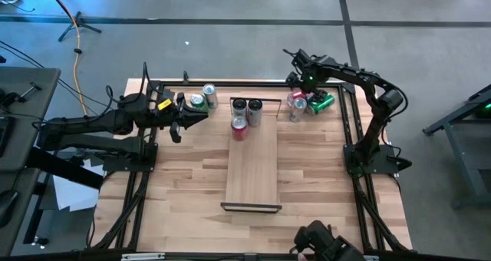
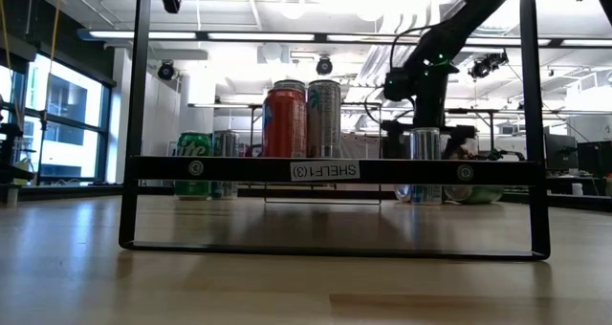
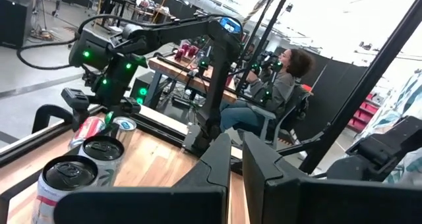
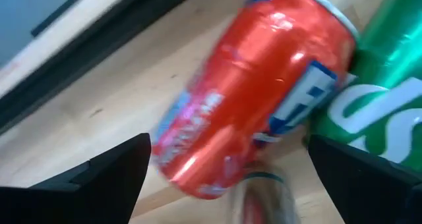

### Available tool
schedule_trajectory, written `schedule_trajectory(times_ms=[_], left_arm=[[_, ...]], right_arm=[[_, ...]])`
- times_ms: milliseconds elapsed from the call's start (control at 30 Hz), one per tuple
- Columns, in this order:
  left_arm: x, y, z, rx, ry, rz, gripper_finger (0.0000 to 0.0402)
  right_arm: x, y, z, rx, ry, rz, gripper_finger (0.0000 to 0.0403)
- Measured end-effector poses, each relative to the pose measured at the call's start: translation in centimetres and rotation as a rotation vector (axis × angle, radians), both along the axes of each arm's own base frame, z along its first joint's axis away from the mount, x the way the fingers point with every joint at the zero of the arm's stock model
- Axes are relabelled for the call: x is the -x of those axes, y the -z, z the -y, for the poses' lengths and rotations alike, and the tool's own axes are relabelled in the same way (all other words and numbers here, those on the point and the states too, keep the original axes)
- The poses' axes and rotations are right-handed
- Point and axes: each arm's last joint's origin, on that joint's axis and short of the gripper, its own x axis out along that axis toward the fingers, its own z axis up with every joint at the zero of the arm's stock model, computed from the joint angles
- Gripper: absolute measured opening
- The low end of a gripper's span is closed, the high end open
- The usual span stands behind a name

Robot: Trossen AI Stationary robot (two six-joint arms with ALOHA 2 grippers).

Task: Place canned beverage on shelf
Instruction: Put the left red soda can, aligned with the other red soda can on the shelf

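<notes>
Your right end effector hovers with fingers spread over the red can lying at the counter's one o'clock corner. You're at the approach step: next, lower and close on it, then carry it to the shelf at center. The left end effector, clenched empty, waits at ten o'clock.

Right tool open, arm reaching over far right corner, left tool closed, arm extended inward

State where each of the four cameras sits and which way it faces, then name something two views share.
High: overhead, looking down; both arms, long pale wooden shelf.
Low: tabletop level, facing the shelf's dark end frame; one arm behind.
Left wrist: past the left end effector toward the right arm.
Right wrist: open right end effector over a lying red can.
Shared: that can, high view.
</notes>
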Motion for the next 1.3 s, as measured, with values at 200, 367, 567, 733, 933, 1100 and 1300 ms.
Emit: schedule_trajectory(times_ms=[200,367,567,733,933,1100,1300], left_arm=[[0.0,0.0,0.0,0.0,-0.002,0.0,0.0003],[0.0,0.0,0.0,0.001,-0.004,-0.001,0.0003],[0.1,0.0,-0.4,0.027,-0.026,0.003,0.0003],[0.1,0.0,-0.5,0.028,-0.033,0.003,0.0003],[0.1,0.0,-0.5,0.037,-0.033,0.005,0.0003],[0.1,0.0,-0.5,0.068,-0.031,0.009,0.0003],[0.1,0.0,-0.5,0.077,-0.031,0.011,0.0003]], right_arm=[[0.6,1.5,0.5,0.024,0.063,0.043,0.0398],[1.0,2.6,0.6,0.029,0.102,0.08,0.0398],[1.4,4.3,-0.1,0.017,0.126,0.087,0.0398],[1.9,5.5,-1.1,0.007,0.096,0.022,0.0398],[2.0,5.8,-1.5,0.019,0.021,-0.004,0.0398],[2.0,5.9,-1.4,0.035,-0.008,-0.027,0.0398],[2.2,5.9,-1.4,0.047,-0.015,-0.057,0.0393]])
